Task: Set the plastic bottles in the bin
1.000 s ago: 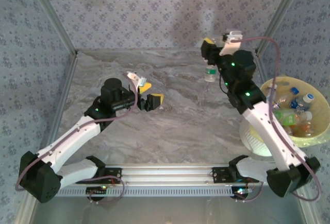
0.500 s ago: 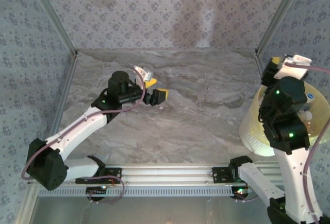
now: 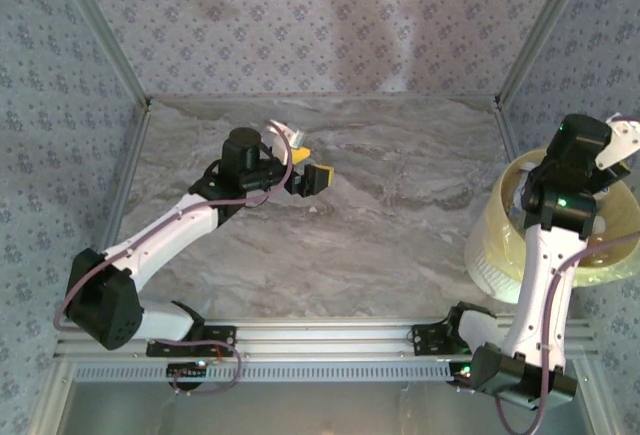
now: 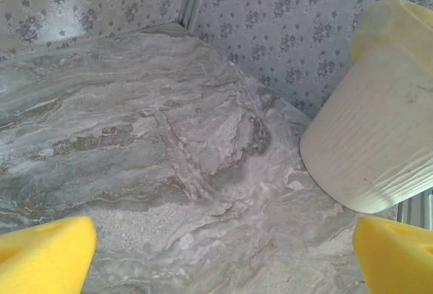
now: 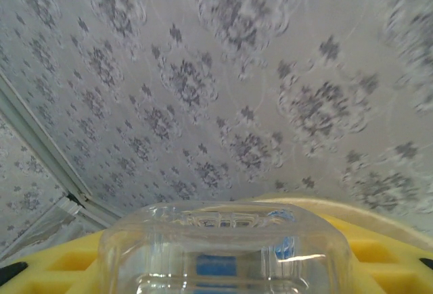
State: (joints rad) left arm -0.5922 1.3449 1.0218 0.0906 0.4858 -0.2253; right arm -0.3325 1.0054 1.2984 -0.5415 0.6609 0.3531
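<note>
right end effector [image 5: 223, 267] gripping bottle [image 5: 223, 230], above bin [image 3: 497, 223]

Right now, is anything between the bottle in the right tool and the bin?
Nothing visible does. The right tool grips the bottle, and from above the right arm hangs directly over the bin's open mouth.

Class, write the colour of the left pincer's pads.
Bright yellow; the soft foam pads show best in the left wrist view.
</note>
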